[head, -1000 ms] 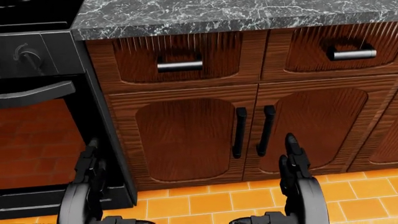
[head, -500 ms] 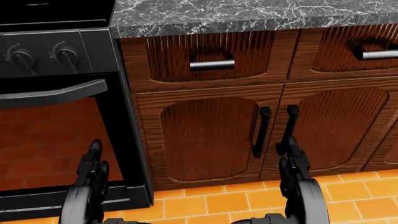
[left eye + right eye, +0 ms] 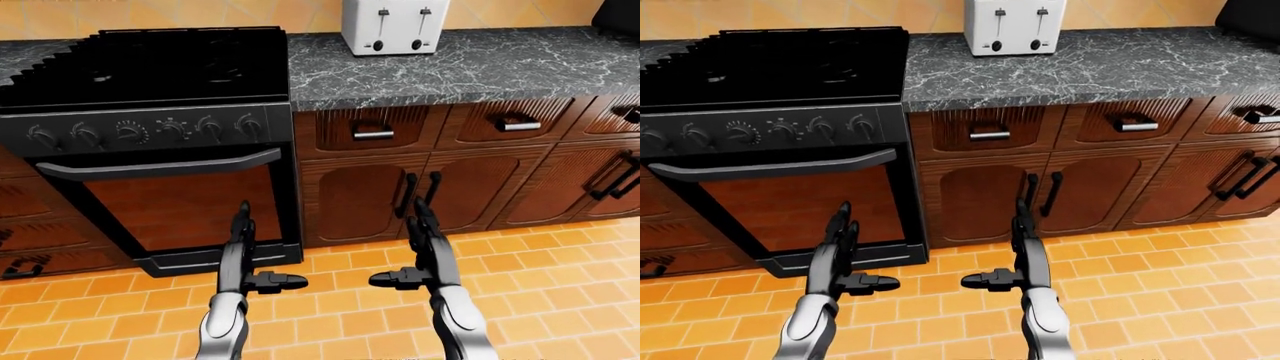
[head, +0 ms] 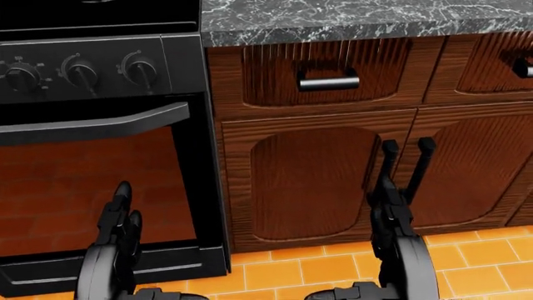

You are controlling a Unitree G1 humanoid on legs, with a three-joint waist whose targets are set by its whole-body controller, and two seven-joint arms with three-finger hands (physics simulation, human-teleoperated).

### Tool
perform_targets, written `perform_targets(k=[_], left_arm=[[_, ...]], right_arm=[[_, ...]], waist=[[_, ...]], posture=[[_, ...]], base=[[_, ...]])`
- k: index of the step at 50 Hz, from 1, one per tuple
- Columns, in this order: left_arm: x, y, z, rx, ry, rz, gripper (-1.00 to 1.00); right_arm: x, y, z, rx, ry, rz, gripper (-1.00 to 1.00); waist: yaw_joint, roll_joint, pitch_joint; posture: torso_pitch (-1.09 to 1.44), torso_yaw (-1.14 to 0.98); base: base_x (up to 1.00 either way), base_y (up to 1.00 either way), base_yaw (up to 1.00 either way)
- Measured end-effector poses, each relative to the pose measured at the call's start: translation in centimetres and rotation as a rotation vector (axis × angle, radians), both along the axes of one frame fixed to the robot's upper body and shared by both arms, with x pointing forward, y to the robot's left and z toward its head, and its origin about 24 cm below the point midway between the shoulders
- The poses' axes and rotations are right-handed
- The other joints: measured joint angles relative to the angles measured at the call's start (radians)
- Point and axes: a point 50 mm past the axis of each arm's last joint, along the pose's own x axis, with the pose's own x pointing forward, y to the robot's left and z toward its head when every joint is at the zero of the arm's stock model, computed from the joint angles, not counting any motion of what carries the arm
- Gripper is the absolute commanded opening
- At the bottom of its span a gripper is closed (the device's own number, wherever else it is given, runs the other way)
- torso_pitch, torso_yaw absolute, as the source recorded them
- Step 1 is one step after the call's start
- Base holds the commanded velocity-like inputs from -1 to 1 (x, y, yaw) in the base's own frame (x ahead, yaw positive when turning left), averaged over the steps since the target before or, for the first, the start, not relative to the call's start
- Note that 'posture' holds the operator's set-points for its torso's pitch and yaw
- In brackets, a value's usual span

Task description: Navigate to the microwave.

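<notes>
No microwave shows in any view, so the walk is unfinished, and how much is left cannot be told. The robot faces a black stove [image 3: 150, 112] at the left and dark wood cabinets [image 3: 440, 187] under a marble desk [image 3: 450, 71] carrying a white toaster [image 3: 395, 26]. A dark shape at the top right corner [image 3: 1252, 19] is cut off and unidentifiable. The left hand [image 3: 240, 240] and right hand [image 3: 425, 232] hang forward, fingers straight and apart, holding nothing. Judging by this, it needs to turn or move along the desk until the microwave appears.
</notes>
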Motion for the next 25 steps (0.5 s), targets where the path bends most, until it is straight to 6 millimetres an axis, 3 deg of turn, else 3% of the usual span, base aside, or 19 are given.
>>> perform_targets(k=[2, 4, 8, 11, 15, 25], left_arm=[[-0.1, -0.2, -0.4, -0.002, 0.021, -0.011, 1.00], [-0.1, -0.2, -0.4, -0.002, 0.021, -0.011, 1.00], [0.1, -0.1, 0.3, 0.000, -0.013, -0.008, 1.00], [0.1, -0.1, 0.5, 0.001, -0.023, -0.007, 1.00], [-0.2, 0.9, -0.2, 0.014, 0.013, 0.030, 1.00], [0.0, 0.4, 0.1, 0.008, -0.002, 0.009, 1.00]], right_arm=[[-0.3, -0.3, -0.4, -0.001, 0.024, -0.013, 1.00], [-0.2, -0.3, -0.3, -0.002, 0.022, -0.015, 1.00], [0.0, -0.2, 0.2, -0.005, -0.007, -0.011, 1.00], [0.0, -0.1, 0.3, -0.005, -0.015, -0.004, 1.00], [-0.2, 1.0, -0.4, 0.011, 0.017, 0.035, 1.00], [0.0, 0.6, 0.4, 0.002, -0.021, 0.018, 1.00]], waist=[[-0.002, -0.009, -0.010], [-0.002, -0.001, -0.015], [-0.001, 0.059, -0.003], [0.003, 0.130, -0.012], [0.027, 0.115, -0.008], [0.016, -0.004, -0.001]], posture=[[0.00, 0.00], [0.00, 0.00], [0.00, 0.00], [0.00, 0.00], [0.00, 0.00], [0.00, 0.00]], base=[[0.00, 0.34, 0.00], [0.00, 0.34, 0.00], [0.00, 0.34, 0.00], [0.00, 0.34, 0.00], [0.00, 0.33, 0.00], [0.00, 0.33, 0.00]])
